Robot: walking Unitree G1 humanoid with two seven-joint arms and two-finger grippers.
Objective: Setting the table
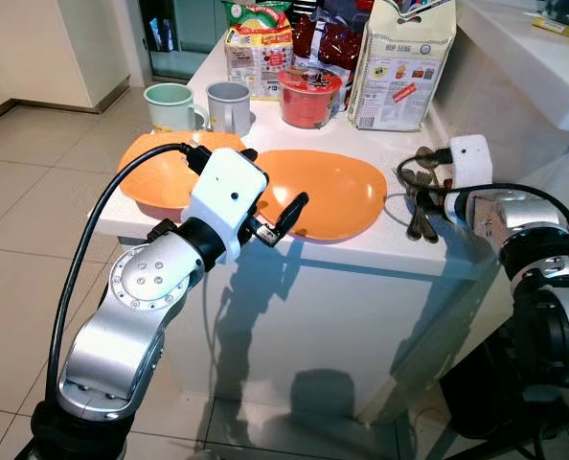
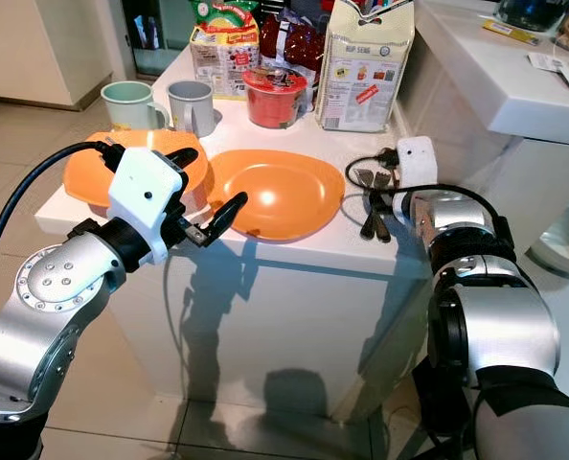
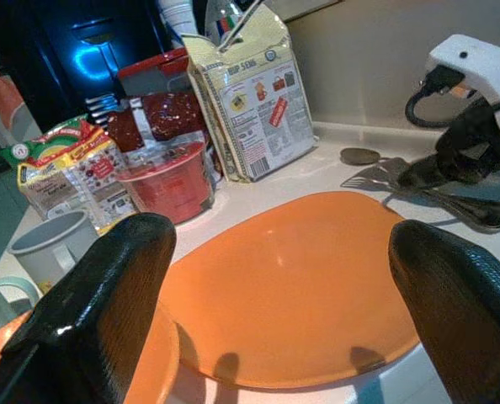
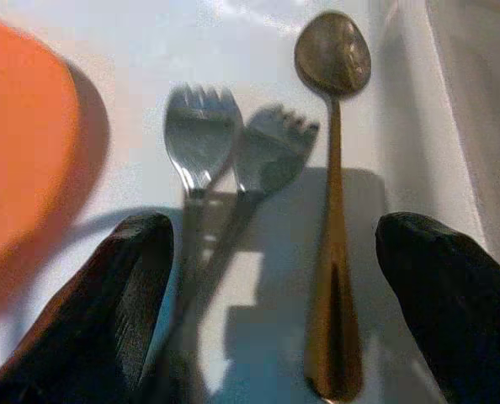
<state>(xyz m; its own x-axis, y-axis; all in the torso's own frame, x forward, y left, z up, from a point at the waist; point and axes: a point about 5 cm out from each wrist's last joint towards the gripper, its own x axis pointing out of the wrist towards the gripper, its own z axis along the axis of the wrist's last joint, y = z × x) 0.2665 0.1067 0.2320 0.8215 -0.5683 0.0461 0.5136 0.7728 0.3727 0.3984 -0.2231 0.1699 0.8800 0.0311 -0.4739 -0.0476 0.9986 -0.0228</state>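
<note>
**Right wrist view says it all: cutlery not sorted yet, table about half set**

Right wrist view looks straight down on the cutlery, and nothing is picked up. The right pincer (image 4: 267, 295) hovers just over the pile with its fingers spread wide, empty, one finger either side of the handles. So my read: plates are down, cutlery is still bunched at the right end of the table (image 1: 399, 251), cups are not placed.

Count so far:
- Plates: two. The near orange plate (image 1: 337, 192) sits mid-table, and the second orange plate (image 1: 155, 172) is to its left, the two rims overlapping a bit.
- Forks: two forks (image 4: 233, 156), lying side by side and touching.
- Spoons: one spoon (image 4: 334, 168), just right of the forks.
- Cups: two, the green mug (image 1: 170, 105) and the grey mug (image 1: 229, 105), at the far left.
- Extras at the far end: a red tub (image 1: 309, 96), a paper bag (image 1: 401, 62) and a few snack packets.

The left pincer (image 1: 277, 222) is at the near edge of the mid plate, fingers apart, holding nothing.

Left to do, I'd guess: separate the plates, give each a fork, bring the mugs over.
</note>
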